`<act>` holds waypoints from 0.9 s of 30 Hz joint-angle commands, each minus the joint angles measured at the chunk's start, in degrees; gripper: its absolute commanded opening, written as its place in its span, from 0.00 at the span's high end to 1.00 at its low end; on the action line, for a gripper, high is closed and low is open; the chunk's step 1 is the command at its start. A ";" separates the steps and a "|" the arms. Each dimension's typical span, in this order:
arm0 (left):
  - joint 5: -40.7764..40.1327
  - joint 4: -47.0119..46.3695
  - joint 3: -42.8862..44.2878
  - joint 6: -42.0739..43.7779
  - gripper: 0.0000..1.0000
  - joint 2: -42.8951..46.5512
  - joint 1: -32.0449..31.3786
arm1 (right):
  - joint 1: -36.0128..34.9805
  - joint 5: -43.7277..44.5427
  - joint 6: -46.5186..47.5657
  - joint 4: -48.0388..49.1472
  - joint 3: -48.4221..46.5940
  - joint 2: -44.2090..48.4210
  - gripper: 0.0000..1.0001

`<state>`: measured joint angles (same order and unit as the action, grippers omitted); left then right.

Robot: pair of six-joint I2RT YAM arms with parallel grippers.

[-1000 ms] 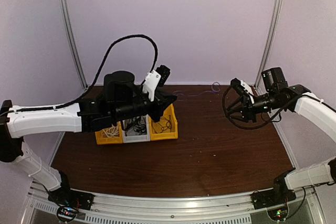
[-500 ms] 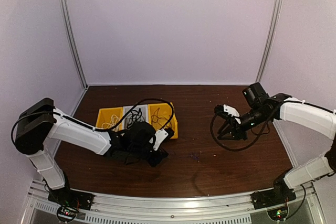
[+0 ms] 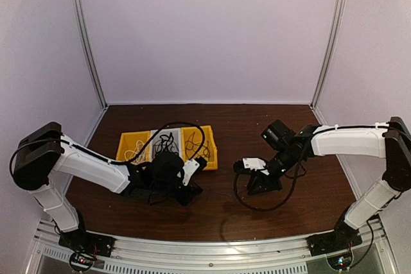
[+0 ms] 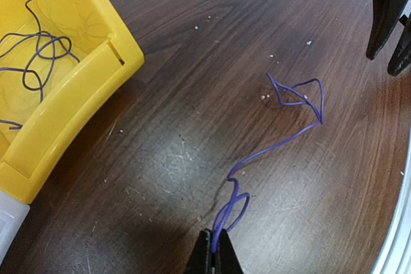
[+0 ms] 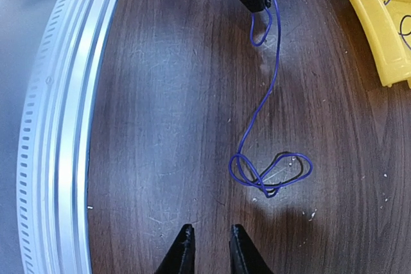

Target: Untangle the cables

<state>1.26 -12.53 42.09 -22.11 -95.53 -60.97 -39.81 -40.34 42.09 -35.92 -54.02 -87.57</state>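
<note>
A thin dark blue cable [image 4: 276,149] lies on the brown table between my two grippers. My left gripper [image 4: 217,237] is shut on one end of it, low over the table in front of the bins [image 3: 191,190]. The cable runs from there to a small knotted loop [image 5: 270,171]. My right gripper [image 5: 209,239] hovers just short of that loop, open, with nothing between its fingers. In the top view the right gripper [image 3: 252,187] sits near the table's middle. More cables lie in the bins: a dark one [image 4: 38,56] in the yellow bin, and white [image 3: 133,152] and black [image 3: 166,142] bundles.
Three small bins stand in a row at the left middle: a yellow bin [image 3: 126,138], a pale grey bin [image 3: 156,134] and a yellow bin [image 3: 212,152]. The last one's corner [image 4: 77,107] is close to my left gripper. The metal front rail [image 5: 58,126] edges the table.
The left arm came down from above the bins to the table in front of them, bringing the blue cable forward. The right arm swung left and down toward the cable, its jaws narrowing.
</note>
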 commanded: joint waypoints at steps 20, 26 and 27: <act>-1.72 -6.13 -3.39 -0.92 1.00 1.01 -0.29 | -2.87 4.19 0.98 5.81 -5.61 -10.98 0.77; -2.56 -6.66 -3.51 -0.83 1.00 0.81 -0.22 | -2.86 4.15 0.78 6.19 -5.53 -11.35 0.75; -2.56 -6.63 -3.36 -0.83 1.00 0.78 -0.28 | -2.93 4.05 1.10 5.83 -5.71 -11.66 0.75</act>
<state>-0.25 -16.49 39.00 -22.48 -95.53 -60.97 -42.15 -36.18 43.18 -30.48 -58.74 -98.91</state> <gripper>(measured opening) 0.015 0.245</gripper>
